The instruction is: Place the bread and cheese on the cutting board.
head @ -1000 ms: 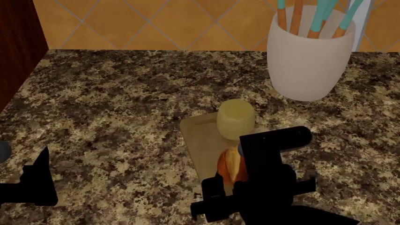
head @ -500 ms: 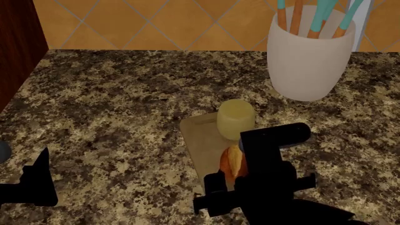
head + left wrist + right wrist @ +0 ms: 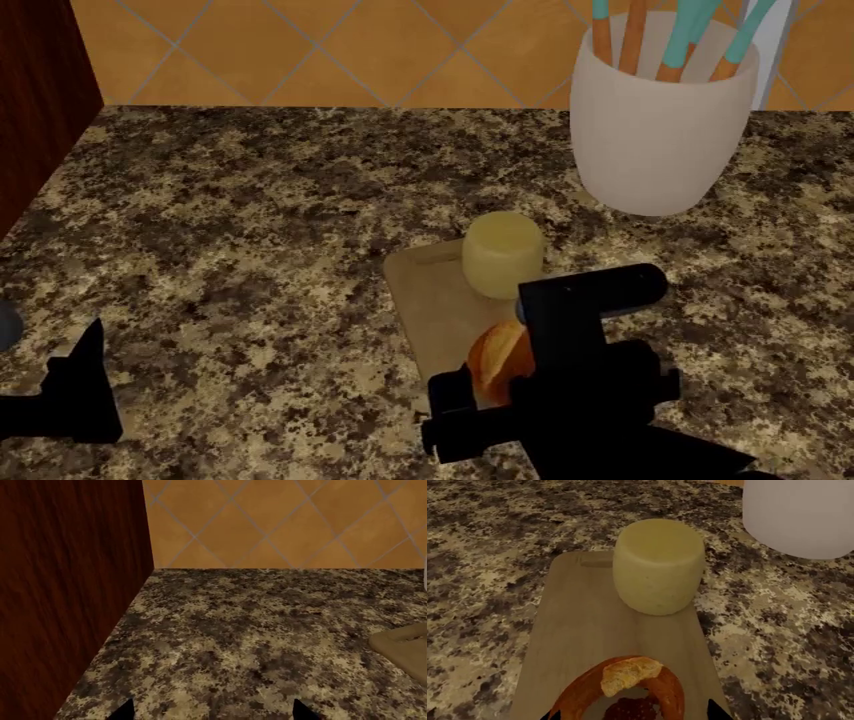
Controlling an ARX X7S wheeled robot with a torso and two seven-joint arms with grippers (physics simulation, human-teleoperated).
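Speckled granite counter (image 3: pixel 240 220) with a white utensil crock (image 3: pixel 661 120) well beyond the right claw (image 3: pixel 630 715), and a dark wood cabinet side (image 3: pixel 67 605) beside the left claw (image 3: pixel 212 712). Bread (image 3: pixel 627 690) lies on the cutting board (image 3: pixel 580 630), between the right claw's spread tips; cheese (image 3: pixel 658 565) stands just beyond on the same board. The left claw, spread, hangs over bare counter, well apart.

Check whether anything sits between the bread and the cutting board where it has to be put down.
Nothing visible does. The bread is directly over the near end of the cutting board, at the right gripper. The cheese stands on the board's far end, apart from the bread, with bare wood between them.
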